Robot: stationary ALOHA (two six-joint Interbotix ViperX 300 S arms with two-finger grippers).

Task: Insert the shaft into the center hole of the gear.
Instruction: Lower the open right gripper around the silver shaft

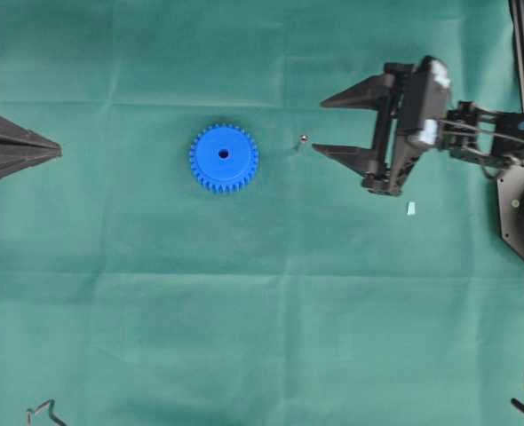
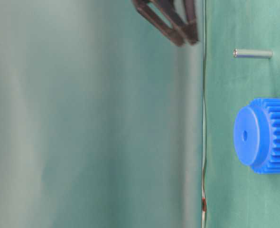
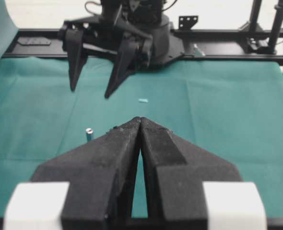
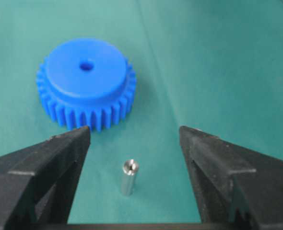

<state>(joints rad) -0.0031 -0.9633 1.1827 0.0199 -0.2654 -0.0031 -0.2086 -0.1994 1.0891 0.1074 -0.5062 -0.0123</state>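
Now the right gripper (image 4: 134,136) has its two fingers spread wide, with nothing held, and the little shaft (image 4: 129,177) stands on the green cloth (image 1: 244,337) between them.

The shaft stands straight up, its shiny end on top, a bit in front of the finger tips and near the gear (image 4: 86,82). The gear lies flat farther on, its center hole (image 4: 86,65) facing up. The left gripper (image 3: 140,125) is squeezed shut, holds nothing, and waits far off on the other side. So the right arm is nearer the shaft.
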